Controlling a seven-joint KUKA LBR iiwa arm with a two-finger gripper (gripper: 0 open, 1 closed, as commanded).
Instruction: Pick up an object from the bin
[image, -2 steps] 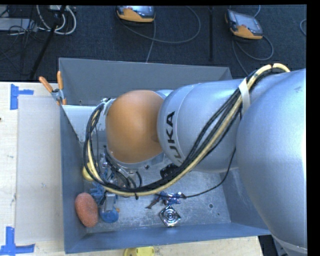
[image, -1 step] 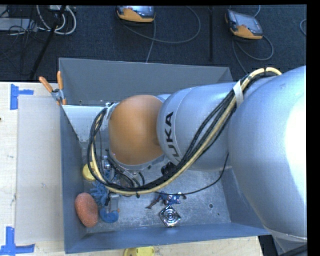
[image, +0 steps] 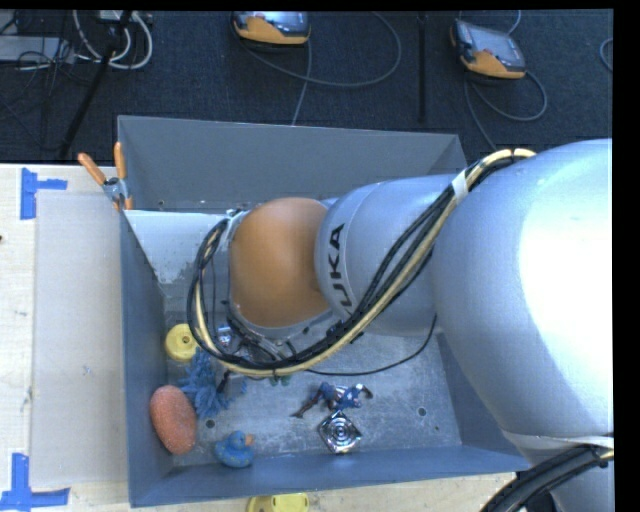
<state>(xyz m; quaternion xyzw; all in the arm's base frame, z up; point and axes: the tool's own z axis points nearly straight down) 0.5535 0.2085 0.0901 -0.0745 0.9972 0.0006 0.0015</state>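
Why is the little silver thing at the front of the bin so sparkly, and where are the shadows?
In the camera view, light glints off the silver metal piece, so it sparkles; the arm has a bright sheen on its pale shell; the bin floor looks darker close under the arm, where the arm blocks the light.

Bin (image: 300, 170) holds orange oval (image: 173, 419), perhaps blue duck (image: 235, 452).
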